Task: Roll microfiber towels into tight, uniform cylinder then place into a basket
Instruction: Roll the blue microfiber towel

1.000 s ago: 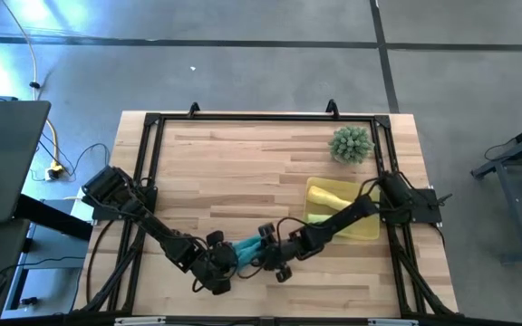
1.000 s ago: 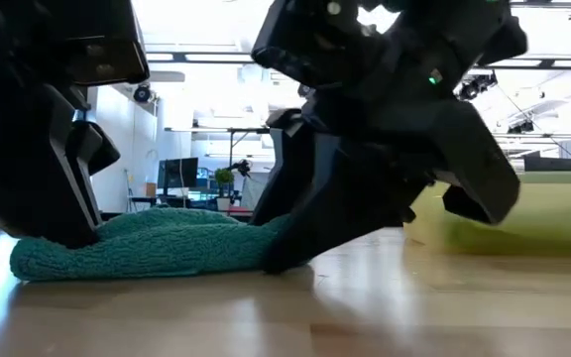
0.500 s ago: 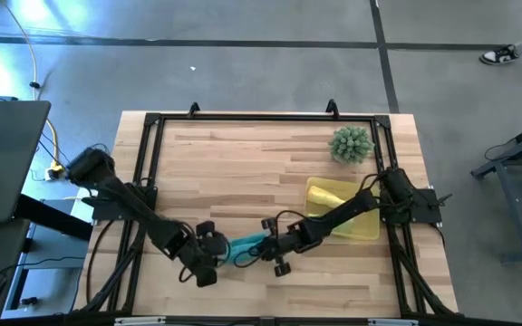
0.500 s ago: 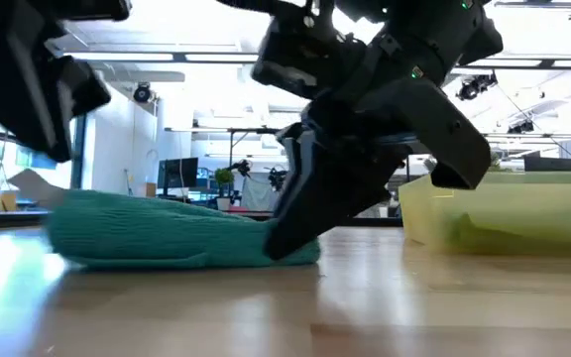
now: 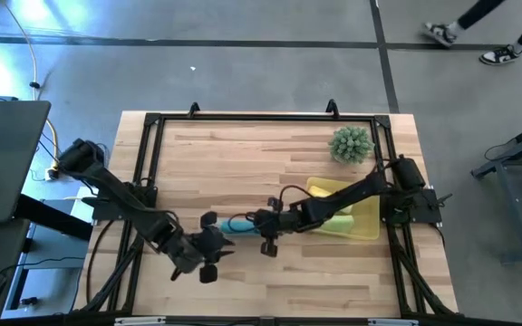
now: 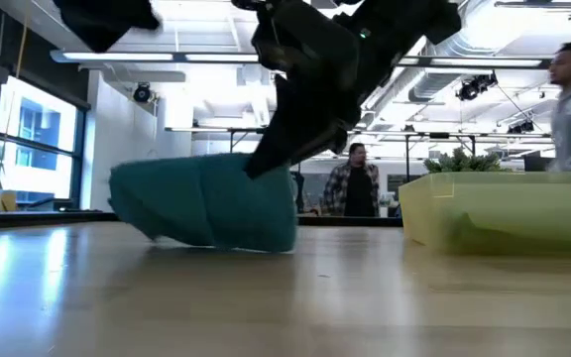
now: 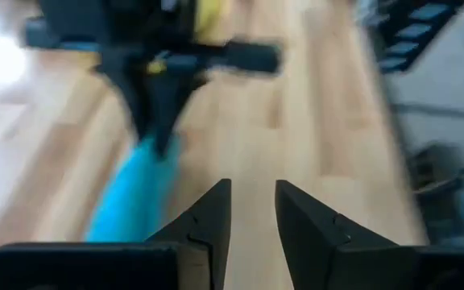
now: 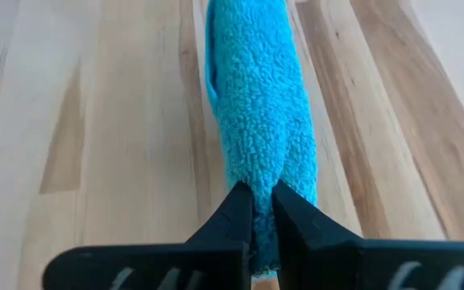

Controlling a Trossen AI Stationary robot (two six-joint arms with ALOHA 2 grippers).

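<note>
Teal towel, rolled into a fuzzy cylinder, pinched by right pincer; left pincer parted.

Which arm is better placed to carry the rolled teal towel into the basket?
The right: its pincer is shut on the teal towel, beside the basket. The left pincer is empty.

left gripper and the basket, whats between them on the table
The rolled teal towel, pinched at one end by the right gripper, lies between the left gripper and the yellow basket. The high view shows it.
</note>
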